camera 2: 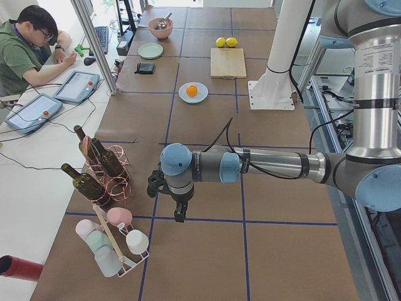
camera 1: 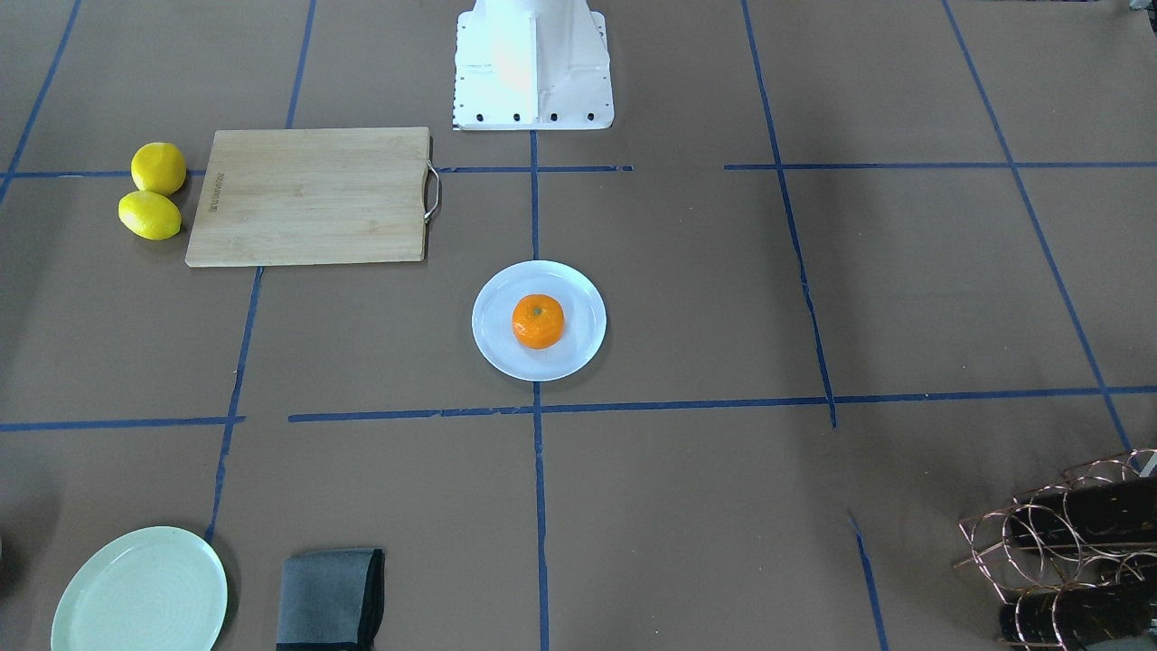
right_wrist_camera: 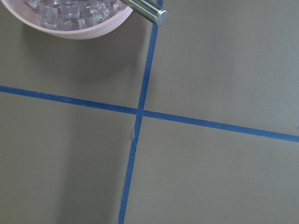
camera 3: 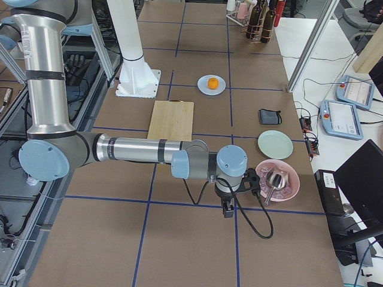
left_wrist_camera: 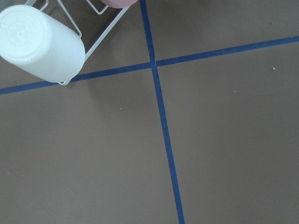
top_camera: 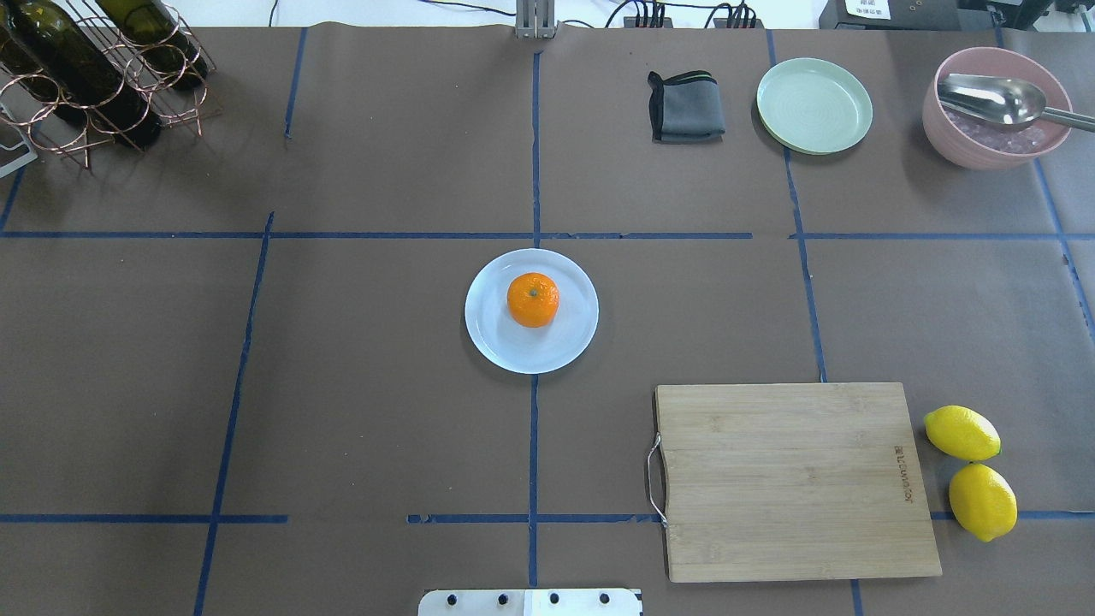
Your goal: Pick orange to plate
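1. Across the table (top_camera: pixel 385 411), brown paper is marked into squares by blue tape lines (top_camera: pixel 533 445).
2. Over the table's left end, the left arm (camera 2: pixel 269 164) lies stretched out low. Its left pincer (camera 2: pixel 180 215) points down above bare table near a cup rack (camera 2: pixel 116 248); I cannot tell whether it is open or closed.
3. Over the right end, the right arm (camera 3: pixel 131 149) reaches out the same way. Its right pincer (camera 3: pixel 228 210) points down beside the pink bowl (top_camera: pixel 941 141); its state cannot be told either.
4. Near the robot's edge, toward the right end, a wooden cutting board (top_camera: pixel 791 479) lies flat.
5. At the far left corner stands a wire rack (top_camera: pixel 103 94) of wine bottles (top_camera: pixel 51 51).
6. The pink bowl, near the far right corner, holds ice cubes (right_wrist_camera: pixel 60 14) and a metal spoon (top_camera: pixel 997 98).
7. Along the far edge lie a pale green plate (top_camera: pixel 814 105) and a folded grey cloth (top_camera: pixel 686 109).
8. The plate (top_camera: pixel 496 342) sits at the table's middle, well apart from both pincers.
9. Two lemons (top_camera: pixel 961 432) lie just beside the board.
10. The orange (top_camera: pixel 533 299) rests on the plate, near its centre, stem dot upward.
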